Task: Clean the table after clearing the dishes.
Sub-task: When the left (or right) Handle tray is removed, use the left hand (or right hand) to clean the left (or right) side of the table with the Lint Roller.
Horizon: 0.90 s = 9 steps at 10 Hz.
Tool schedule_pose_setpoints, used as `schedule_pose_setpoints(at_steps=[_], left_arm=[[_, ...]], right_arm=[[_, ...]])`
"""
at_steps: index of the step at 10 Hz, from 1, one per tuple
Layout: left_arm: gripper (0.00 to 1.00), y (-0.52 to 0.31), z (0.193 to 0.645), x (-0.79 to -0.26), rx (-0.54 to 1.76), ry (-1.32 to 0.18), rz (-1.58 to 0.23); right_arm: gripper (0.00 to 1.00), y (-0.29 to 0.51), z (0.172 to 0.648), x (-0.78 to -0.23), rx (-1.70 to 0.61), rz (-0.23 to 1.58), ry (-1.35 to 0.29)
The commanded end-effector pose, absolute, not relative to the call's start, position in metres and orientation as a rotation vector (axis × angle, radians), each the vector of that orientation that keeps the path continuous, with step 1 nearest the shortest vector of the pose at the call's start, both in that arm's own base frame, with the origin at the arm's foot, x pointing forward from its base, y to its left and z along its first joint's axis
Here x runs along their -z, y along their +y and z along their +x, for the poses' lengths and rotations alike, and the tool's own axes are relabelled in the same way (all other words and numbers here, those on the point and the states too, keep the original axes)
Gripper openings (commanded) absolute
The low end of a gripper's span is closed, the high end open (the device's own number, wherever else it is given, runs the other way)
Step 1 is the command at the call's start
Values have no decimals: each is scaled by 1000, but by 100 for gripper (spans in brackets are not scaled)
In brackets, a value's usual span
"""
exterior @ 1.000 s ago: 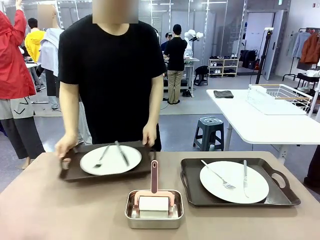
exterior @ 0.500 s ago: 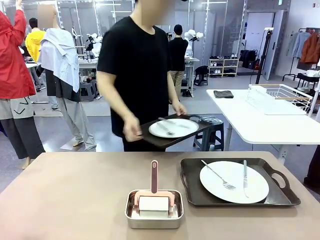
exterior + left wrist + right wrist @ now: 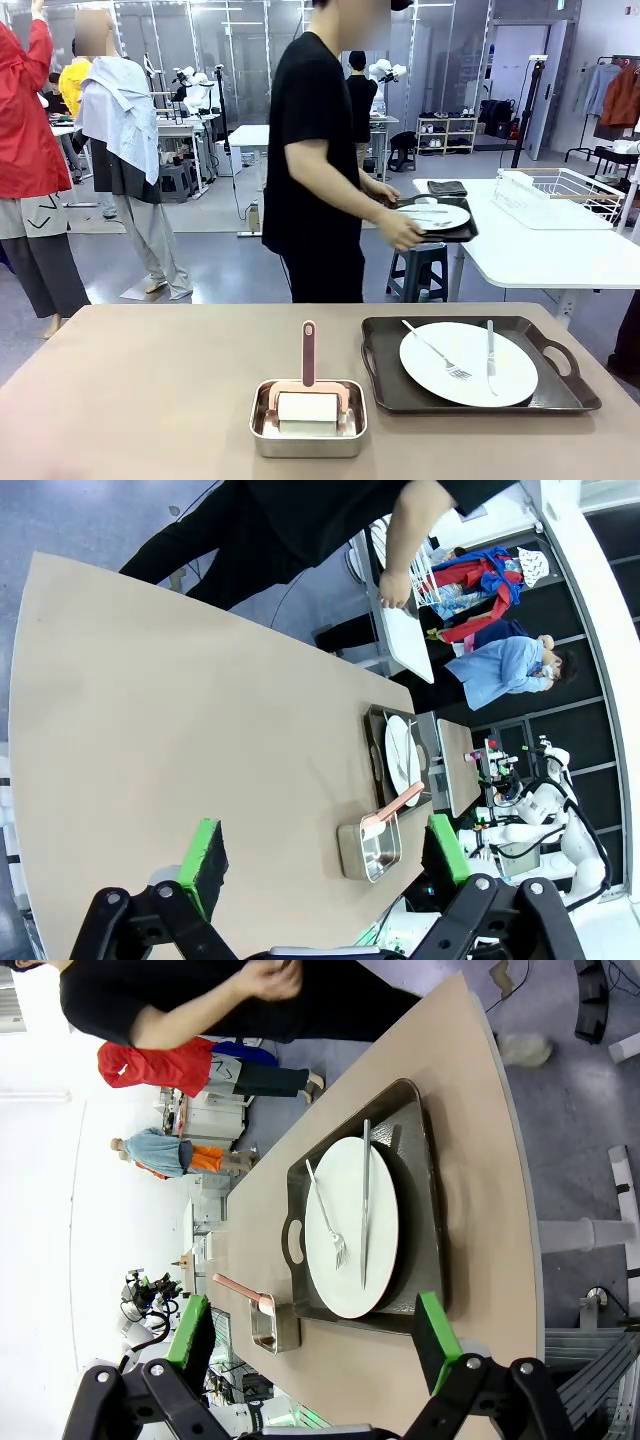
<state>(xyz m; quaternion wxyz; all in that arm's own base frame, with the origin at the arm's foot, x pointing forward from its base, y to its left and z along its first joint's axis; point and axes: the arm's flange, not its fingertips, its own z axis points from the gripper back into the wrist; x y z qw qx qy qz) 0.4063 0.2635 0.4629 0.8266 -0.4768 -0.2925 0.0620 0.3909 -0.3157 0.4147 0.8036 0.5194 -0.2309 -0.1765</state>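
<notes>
the clearing is looking about half done. the person (image 3: 315, 150) is standing beyond the far edge, turned toward the white-topped table (image 3: 540, 255). they are holding one dark tray (image 3: 468, 228) by a hand (image 3: 402, 232) over that table's near corner, with a white plate and cutlery riding on it. whether it is resting on the table yet, i cannot tell.

the other tray (image 3: 385, 385) is sitting on the right part of the brown desk (image 3: 140, 380). it is carrying a round dinner plate (image 3: 515, 370), with a fork (image 3: 436, 351) and a knife (image 3: 490, 358) lying side by side on it, not touching. just left of this tray, near the middle of the robot's edge, a small steel pan (image 3: 308, 446) is holding a pink-handled cleaning tool (image 3: 308, 350). its white head is lying down in the pan and its handle is sticking up over the far rim.

the left pincer (image 3: 325, 860) is hanging above the desk with its green pads spread wide and nothing between them. the right pincer (image 3: 312, 1345) is doing the same, gaping fully and gripping nothing, and is looking down toward the loaded tray.

so one set of dishes is leaving the desk and one is waiting on it. the wiping itself is not looking started, since the tool is sitting in its pan and neither pincer is touching anything.
</notes>
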Motion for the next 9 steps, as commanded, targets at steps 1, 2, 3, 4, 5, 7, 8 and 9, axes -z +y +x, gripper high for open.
schedule_pose_setpoints(at_steps=[1, 2, 3, 4, 5, 7, 8, 9], left_arm=[[100, 263, 406, -463, -132, -621, -1013], [100, 233, 417, -486, 10, -662, -950], [100, 199, 431, -511, 143, -665, -890], [100, 156, 443, -536, 317, -657, -804], [100, 101, 453, -556, 495, -647, -729], [100, -5, 450, -563, 819, -602, -564], [100, -50, 443, -558, 986, -547, -497], [100, -91, 431, -553, 1142, -480, -470]], right_arm=[[100, -314, 388, -415, 373, 1117, -500], [100, -314, 388, -415, 373, 1117, -500], [100, -314, 388, -415, 373, 1117, -500], [100, -314, 388, -415, 373, 1117, -500], [100, -314, 388, -415, 373, 1117, -500], [100, -314, 388, -415, 373, 1117, -500], [100, -314, 388, -415, 373, 1117, -500], [100, -314, 388, -415, 373, 1117, -500]])
